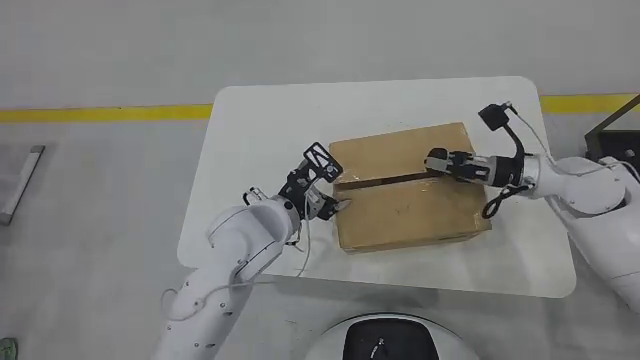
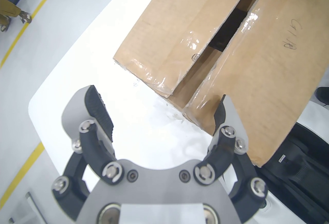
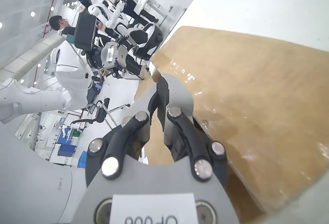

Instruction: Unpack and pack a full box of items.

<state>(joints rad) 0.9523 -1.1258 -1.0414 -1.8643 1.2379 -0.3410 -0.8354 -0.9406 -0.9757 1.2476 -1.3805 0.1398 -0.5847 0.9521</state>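
A brown cardboard box (image 1: 405,200) lies in the middle of the white table (image 1: 260,140). Its two taped top flaps are parted by a narrow dark gap (image 2: 226,29) along the seam. My left gripper (image 1: 325,203) is at the box's left end. It stands open (image 2: 156,96), one finger (image 2: 222,112) against the corner of the nearer flap (image 2: 277,60) and the other over bare table. My right gripper (image 1: 432,163) lies on top of the box at the seam, shut (image 3: 159,81), with the far flap (image 3: 244,94) beside it. Past its fingertips the left gripper (image 3: 115,55) shows at the box's other end.
The table (image 2: 90,55) has bare room on every side of the box, widest at the left. A dark frame (image 1: 612,140) stands off the table's right edge. A yellow line (image 1: 100,113) runs across the floor beyond the table.
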